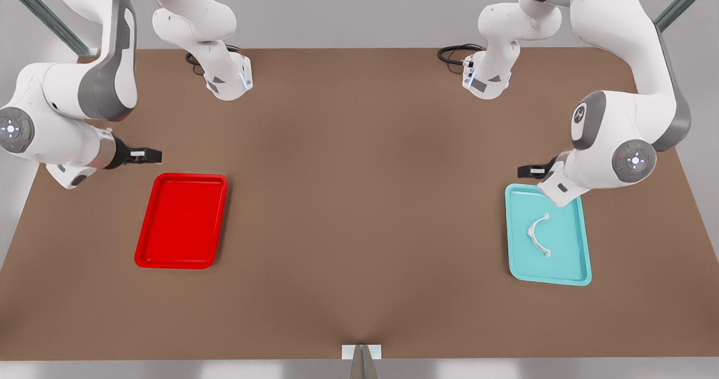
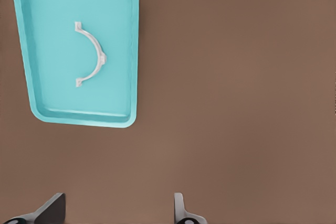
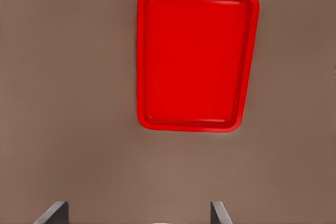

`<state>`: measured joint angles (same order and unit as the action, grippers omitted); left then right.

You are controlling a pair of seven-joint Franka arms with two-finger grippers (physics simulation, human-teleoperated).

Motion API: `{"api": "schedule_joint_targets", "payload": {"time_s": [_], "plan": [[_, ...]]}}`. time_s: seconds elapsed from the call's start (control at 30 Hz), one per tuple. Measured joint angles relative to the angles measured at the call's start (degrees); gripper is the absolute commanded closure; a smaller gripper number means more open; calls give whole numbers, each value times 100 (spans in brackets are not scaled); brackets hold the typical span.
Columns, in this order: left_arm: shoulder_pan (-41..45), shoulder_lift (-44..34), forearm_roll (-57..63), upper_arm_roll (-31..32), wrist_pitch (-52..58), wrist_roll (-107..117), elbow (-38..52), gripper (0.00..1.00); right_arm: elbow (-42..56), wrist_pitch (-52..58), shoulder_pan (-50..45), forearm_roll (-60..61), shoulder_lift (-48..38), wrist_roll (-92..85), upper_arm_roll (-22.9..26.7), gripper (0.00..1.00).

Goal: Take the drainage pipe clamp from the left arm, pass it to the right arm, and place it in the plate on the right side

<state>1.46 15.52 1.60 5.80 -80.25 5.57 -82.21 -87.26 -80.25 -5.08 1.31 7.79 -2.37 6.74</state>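
1. Teal shallow rectangular tray [image 1: 581, 255] on the front view's right holds the drainage pipe clamp [image 1: 539, 234], a thin whitish half-ring strip with flared end tabs, lying flat near the tray's middle and untouched.
2. Left gripper [image 1: 523, 171] hovers just off the teal tray's far edge, above the brown table [image 1: 359, 199]; its black fingers [image 2: 181, 211] are spread wide and hold nothing.
3. Right gripper [image 1: 154, 155] hangs near the far end of the bright red rectangular plate [image 1: 147, 252] on the front view's left. Its fingers [image 3: 218, 213] are also wide apart and empty; this arm waits.
4. Judging by this layout, the step in hand is the first pickup. To do it well, the left gripper should come over the clamp's arch and turn so the fingers straddle the thin strip across its width.
5. Descending low matters, since the strip lies flat and could slide on the tray.
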Motion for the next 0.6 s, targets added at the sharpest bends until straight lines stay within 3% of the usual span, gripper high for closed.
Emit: {"api": "schedule_joint_targets", "payload": {"time_s": [0.1, 0.2, 0.37, 0.6], "plan": [[16, 110, 31, -60, -299, 2, 6, 0, 2, -302, 27, 14, 7, -26, 0, 0], [-146, 1101, 46, -539, -884, 8, 13, 0, -9, -485, 37, 24, 16, -48, 0, 0], [-444, 2549, 28, -654, -2460, 59, -56, 0, -21, -640, 22, 23, 22, -77, 0, 0], [-775, 2772, -10, -653, -3934, 190, -462, 0, -22, -725, 2, 5, 54, -105, -16, 0]]}}
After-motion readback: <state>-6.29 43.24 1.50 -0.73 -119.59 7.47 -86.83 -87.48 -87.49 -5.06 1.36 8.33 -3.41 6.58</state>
